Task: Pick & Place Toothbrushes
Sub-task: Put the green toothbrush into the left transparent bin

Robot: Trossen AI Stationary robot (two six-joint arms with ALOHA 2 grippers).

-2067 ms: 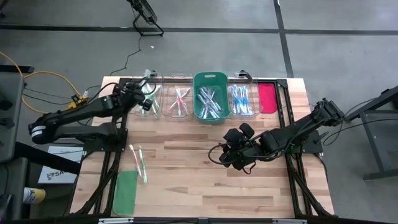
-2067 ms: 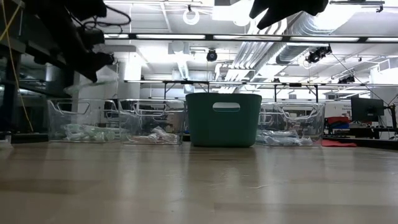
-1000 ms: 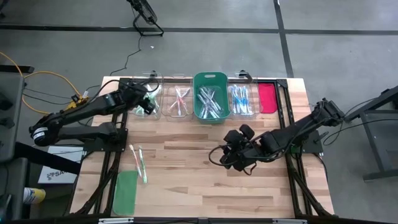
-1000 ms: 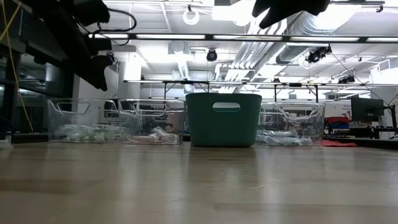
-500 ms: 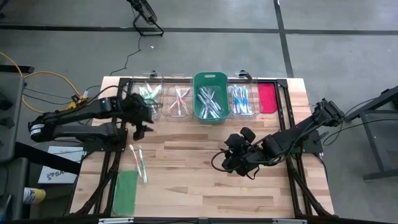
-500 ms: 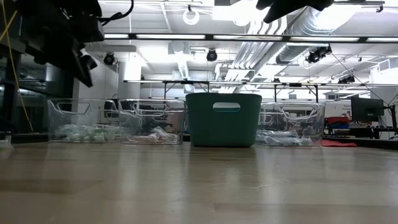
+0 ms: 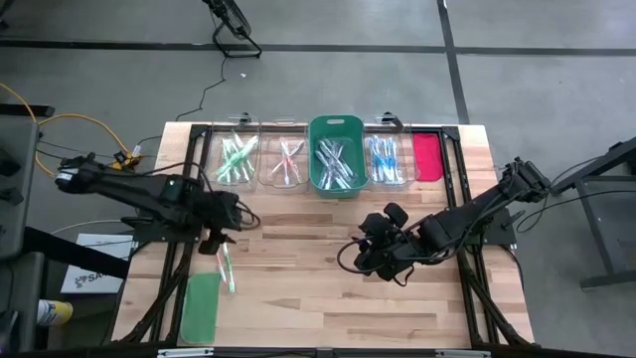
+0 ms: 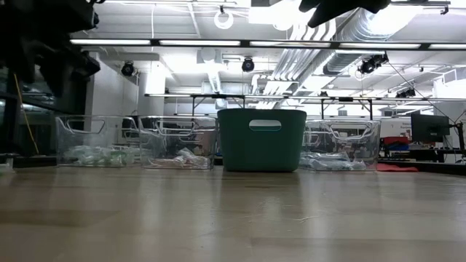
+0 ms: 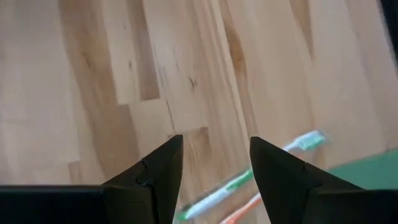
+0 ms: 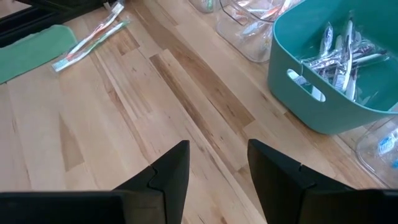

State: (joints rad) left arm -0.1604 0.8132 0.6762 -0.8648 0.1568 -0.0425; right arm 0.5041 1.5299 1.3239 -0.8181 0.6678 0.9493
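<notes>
High view: the wooden table [image 7: 298, 288] carries a row of four bins along its far edge. From left to right there is a clear bin with green toothbrushes [image 7: 237, 157], a clear bin with pink ones [image 7: 287, 162], a teal bin [image 7: 337, 152] holding wrapped toothbrushes, and a clear bin with blue ones [image 7: 386, 156]. A red-pink lid [image 7: 426, 156] lies flat just beside the last bin. Two loose toothbrushes [image 7: 225, 267] lie side by side on the wood near the left front, and a green lid [image 7: 202, 307] lies close to them, at the front edge. The left gripper [image 7: 213, 242] hangs just over the far ends of these two loose toothbrushes. The right gripper [image 7: 362, 255] is over the bare middle of the table, well apart from them.

Low view: the four bins stand in a line (the teal bin [image 8: 262, 139] is in the middle). Dark parts of the arms show at the top edge and down the left side.

Left wrist view: the two dark fingers [image 9: 156, 174] stand apart with nothing between them. A green toothbrush [image 9: 249, 180] and a pink one lie on the wood just beyond them, blurred.

Right wrist view: its fingers [image 10: 170, 171] are also parted and hold nothing. Farther off I see the loose toothbrushes [image 10: 90, 41], the green lid [image 10: 31, 53] and the teal bin [image 10: 298, 93].
</notes>
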